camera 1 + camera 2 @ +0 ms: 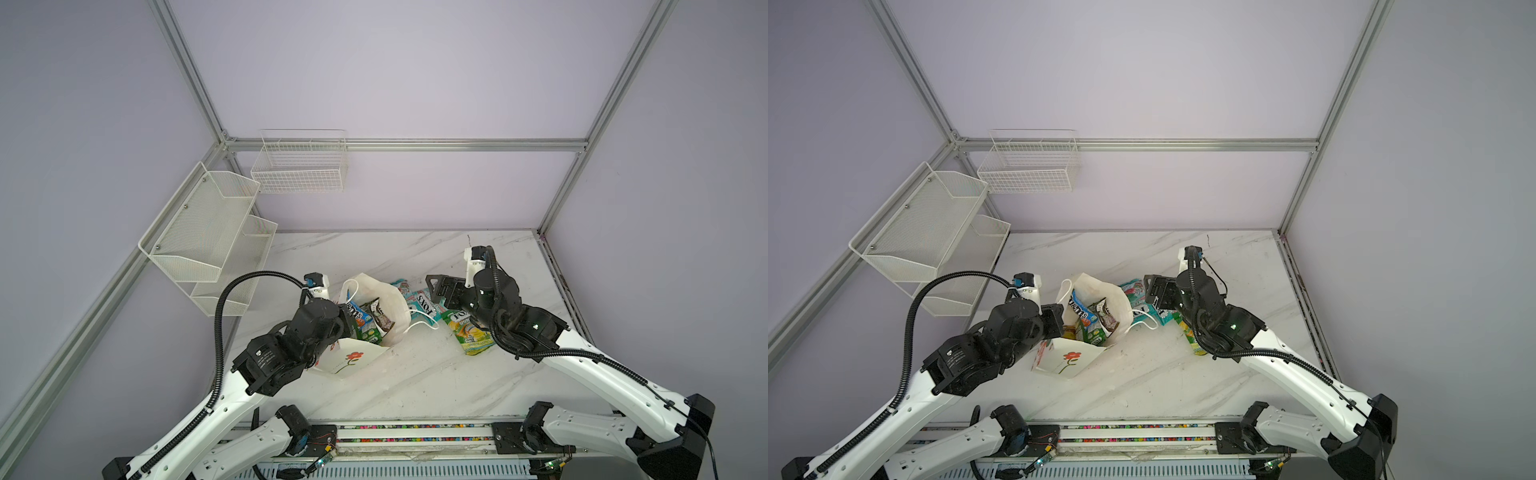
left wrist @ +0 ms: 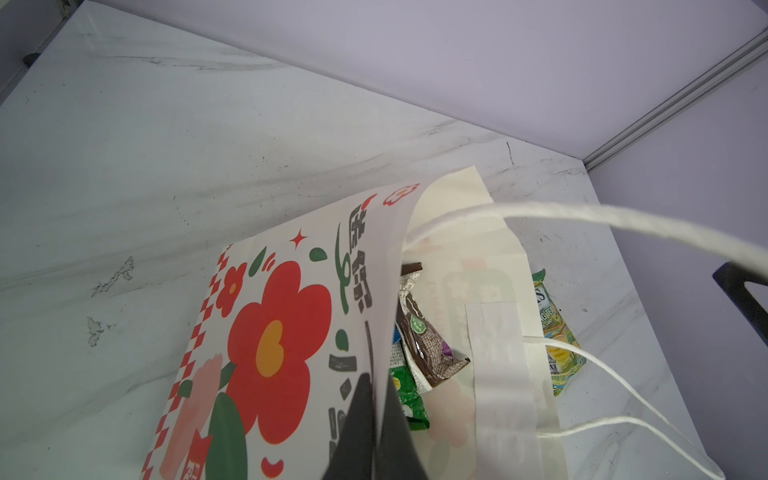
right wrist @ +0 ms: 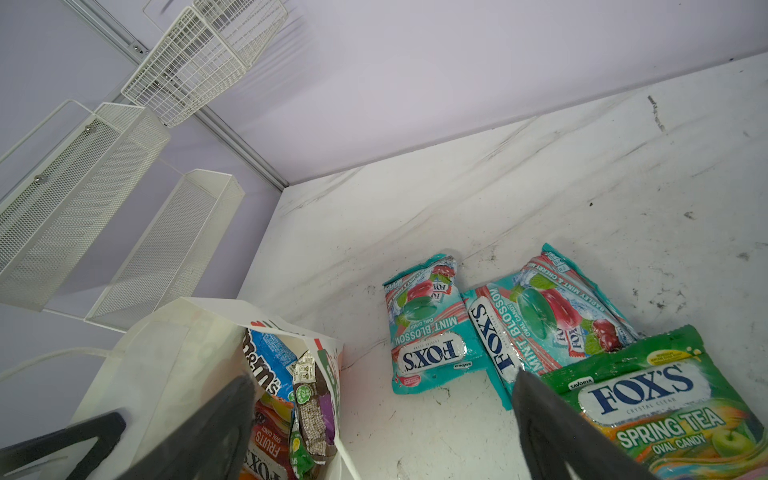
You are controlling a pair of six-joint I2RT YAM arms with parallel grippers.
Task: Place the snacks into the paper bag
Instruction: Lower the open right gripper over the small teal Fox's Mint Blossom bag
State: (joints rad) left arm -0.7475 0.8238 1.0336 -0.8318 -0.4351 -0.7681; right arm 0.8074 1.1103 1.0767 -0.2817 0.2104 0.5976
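1. Paper bag (image 1: 395, 297), matte cream, stands mid-table, mouth open; glossy M&M's packet (image 3: 266, 361) and brown bar (image 3: 311, 407) inside.
2. Crinkled teal pouches (image 3: 428, 328) and green pouch (image 3: 656, 399) lie at its 3 o'clock.
3. Left gripper (image 2: 377, 380) pinches the bag's printed wall; right gripper (image 3: 384, 378) jaws spread.
4. Marble-look table (image 1: 415, 374); lilac walls (image 1: 415, 83); wire baskets (image 1: 208, 241) at 10 o'clock.

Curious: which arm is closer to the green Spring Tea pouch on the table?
Right. The right fingers, open, hang beside the green pouch; the left fingers, beyond the paper bag, pinch its wall.

Half of green pouch (image 1: 471, 338) hidden under right arm (image 1: 519, 322); paper bag (image 1: 395, 299) lower contents unseen; left tool (image 2: 377, 380) base cropped.
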